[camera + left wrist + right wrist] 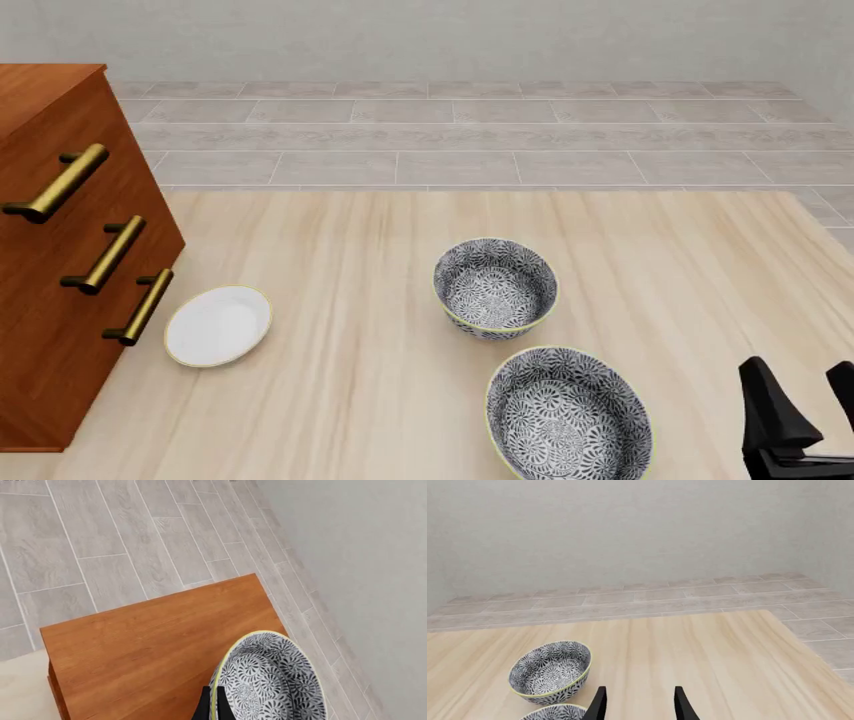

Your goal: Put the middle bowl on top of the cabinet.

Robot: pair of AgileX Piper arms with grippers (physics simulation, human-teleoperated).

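Observation:
A third bowl (273, 680), dark floral with a pale yellow rim, shows only in the left wrist view. My left gripper (213, 694) is shut on its rim and holds it tilted over the flat reddish-brown top of the cabinet (153, 645). I cannot tell whether the bowl touches the top. In the front view the cabinet (54, 330) stands at the left with three brass handles; neither the left gripper nor the held bowl shows there. My right gripper (806, 400) hangs open and empty at the table's near right corner, also seen as the right gripper (639, 706).
Two look-alike floral bowls rest on the table: one in the middle (495, 286) (550, 670) and one nearer the front (569, 415). A small white dish (218, 325) lies beside the cabinet's base. Tiled floor and a grey wall lie beyond.

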